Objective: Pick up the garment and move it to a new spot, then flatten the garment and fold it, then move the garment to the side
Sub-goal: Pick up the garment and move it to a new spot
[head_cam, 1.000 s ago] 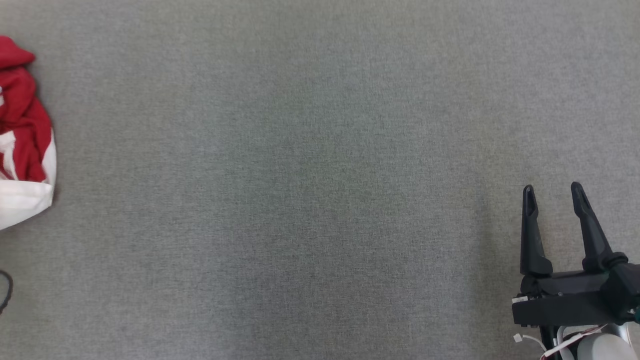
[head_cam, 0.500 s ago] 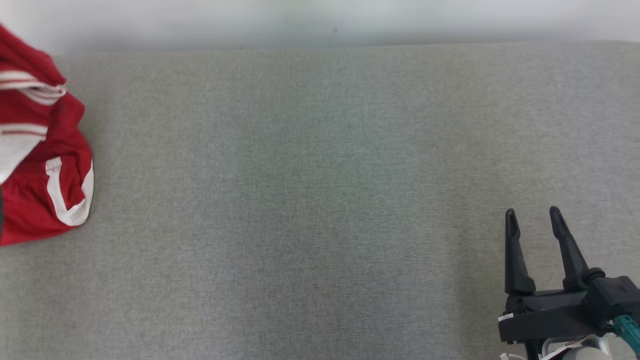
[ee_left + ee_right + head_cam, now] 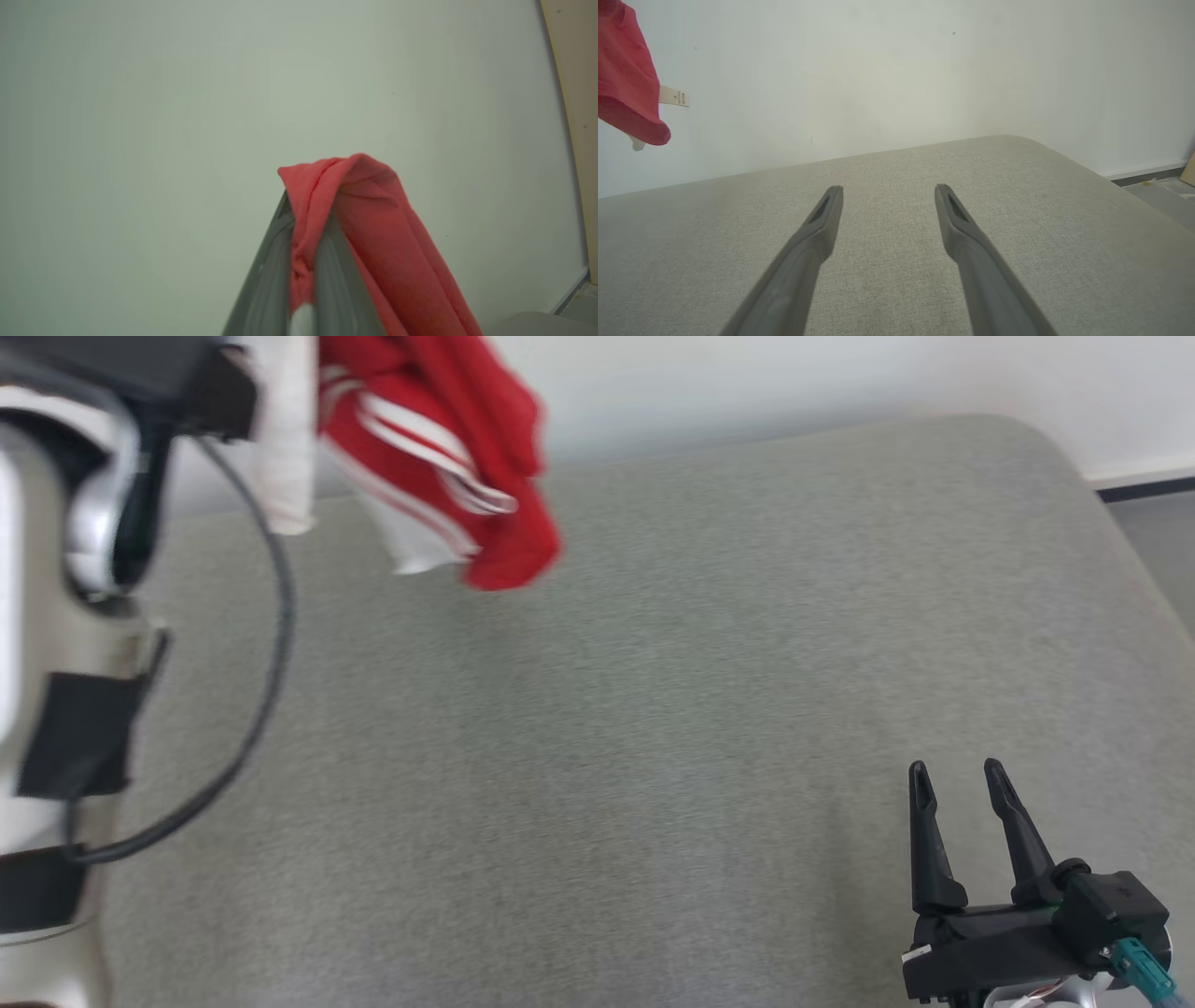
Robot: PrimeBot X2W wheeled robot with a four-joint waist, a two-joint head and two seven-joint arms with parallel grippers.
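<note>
The garment [image 3: 439, 457], red with white stripes and panels, looks like a light, limp knit. I judge that it will sag and bunch under its own weight, grip easily, and has nothing in it to break. A pinch on one fold lifts the whole piece but leaves it crumpled, so for flattening the better holds are probably two corners along one edge, one per tool.

The left tool [image 3: 306, 210] is clamped tight on a bunched fold of the red cloth, which drapes over its tip and down past its right finger. The rest hangs from that tool, clear of the grey fabric-covered table [image 3: 653, 756].

The right tool [image 3: 957, 770] has its fingers spread wide and holds nothing. It sits low over bare table, with the garment well off to its left and higher up.
</note>
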